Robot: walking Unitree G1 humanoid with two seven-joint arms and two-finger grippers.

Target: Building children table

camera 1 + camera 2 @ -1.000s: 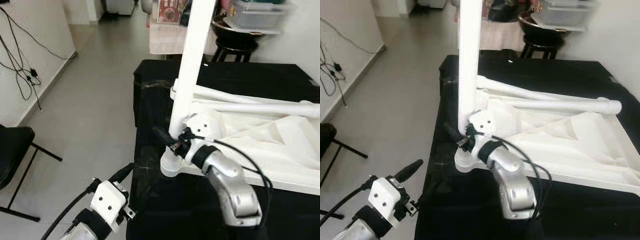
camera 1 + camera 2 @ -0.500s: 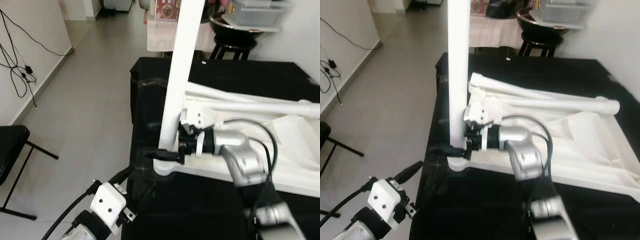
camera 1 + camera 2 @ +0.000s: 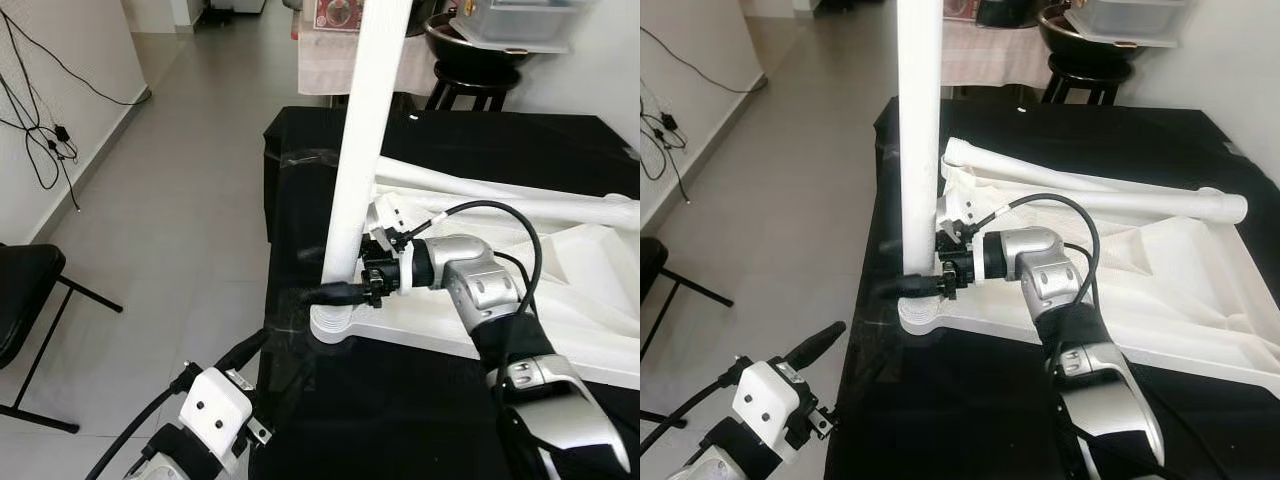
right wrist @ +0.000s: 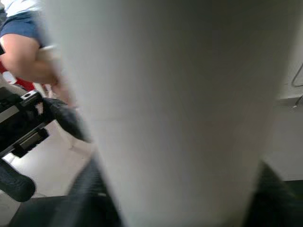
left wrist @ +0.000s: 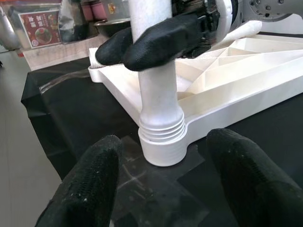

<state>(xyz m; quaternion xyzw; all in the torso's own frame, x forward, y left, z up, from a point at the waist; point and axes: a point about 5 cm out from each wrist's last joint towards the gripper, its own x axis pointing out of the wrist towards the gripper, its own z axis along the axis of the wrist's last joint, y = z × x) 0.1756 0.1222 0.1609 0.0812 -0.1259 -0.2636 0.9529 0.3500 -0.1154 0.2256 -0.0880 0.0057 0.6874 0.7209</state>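
1. Standing upright in the corner socket (image 3: 333,326) of the overturned white children's table top (image 3: 1160,290): a white table leg (image 3: 358,150), its ribbed threaded end meeting the socket just below the right fingers.
2. Clenching around the lower part of that leg: the right gripper (image 3: 345,290), one black finger wrapping the near side of the post, the silver forearm (image 3: 478,290) reaching in across the white panel from behind the fingers.
3. Pressing close against the right wrist camera: the blurred white leg, held between the two dark fingers (image 4: 90,189).
4. Hovering low at the near edge, apart from the socket: the left gripper (image 5: 163,189), fingers released and spread wide, with the ribbed collar and the right finger (image 5: 156,40) straight ahead of the gap between them.
5. Lying flat on the underside of the panel, beyond the right fingers: two more white legs (image 3: 1120,200), side by side.
6. Carrying everything: the tabletop, draped in black cloth (image 3: 470,140), with clear tape (image 5: 147,177) shining on the cloth just ahead of the left fingers.
7. Sitting on the grey floor, well off to the left of the left fingers: a black chair (image 3: 25,300), with cables (image 3: 40,130) hanging on the wall.
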